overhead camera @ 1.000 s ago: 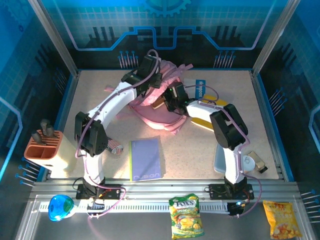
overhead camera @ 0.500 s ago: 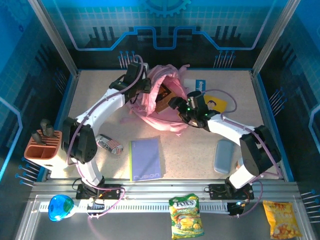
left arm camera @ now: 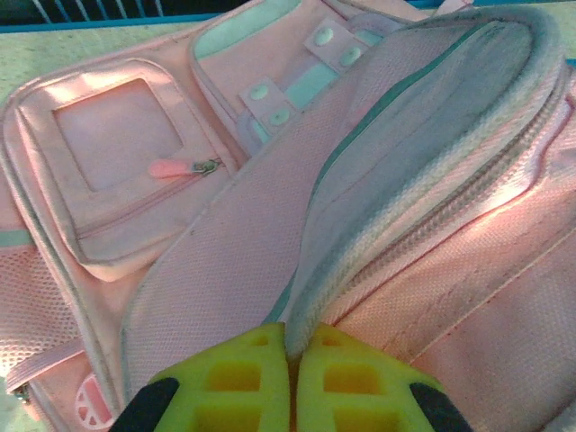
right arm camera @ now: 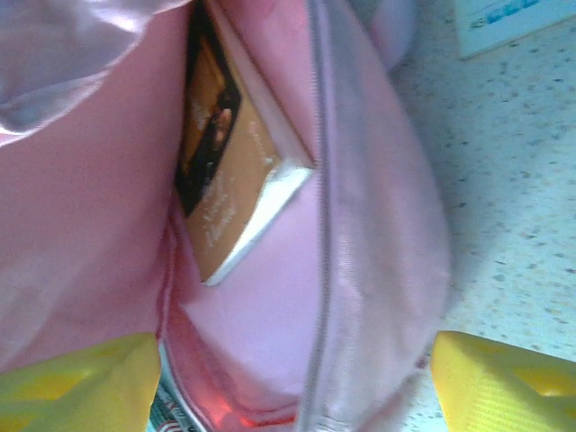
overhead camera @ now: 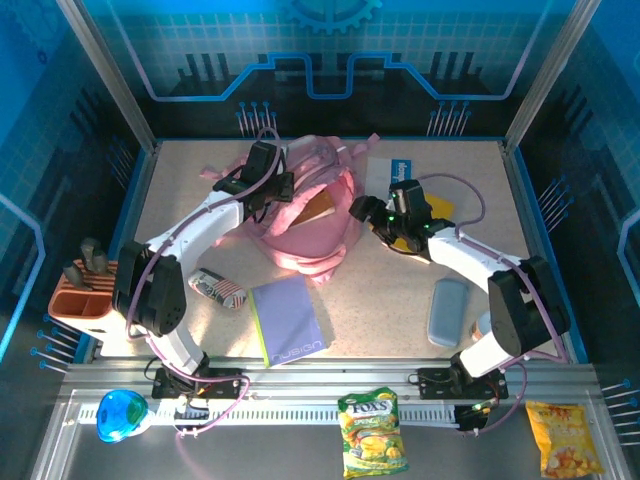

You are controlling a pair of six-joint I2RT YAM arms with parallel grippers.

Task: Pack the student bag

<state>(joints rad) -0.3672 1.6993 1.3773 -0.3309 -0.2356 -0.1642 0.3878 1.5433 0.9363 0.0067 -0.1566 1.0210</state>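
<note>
Student bag (overhead camera: 308,245), pink, lies toward the far side of the table (overhead camera: 400,290), main compartment gaping open. Left gripper (left arm camera: 292,360) is at the bag's left rim, yellow fingers (left arm camera: 234,382) pinched tight on the padded zipper edge, holding that flap up. Right gripper (right arm camera: 288,387) is just right of the bag at its mouth, jaws spread wide, gripping nothing. Brown book (right arm camera: 225,180) sits tilted inside the bag. Purple notebook (overhead camera: 288,320) lies on the bag's near side, just apart from it. Grey case (overhead camera: 447,311) is near-right of the bag, well apart. Blue card (overhead camera: 403,170) lies right of the bag.
</note>
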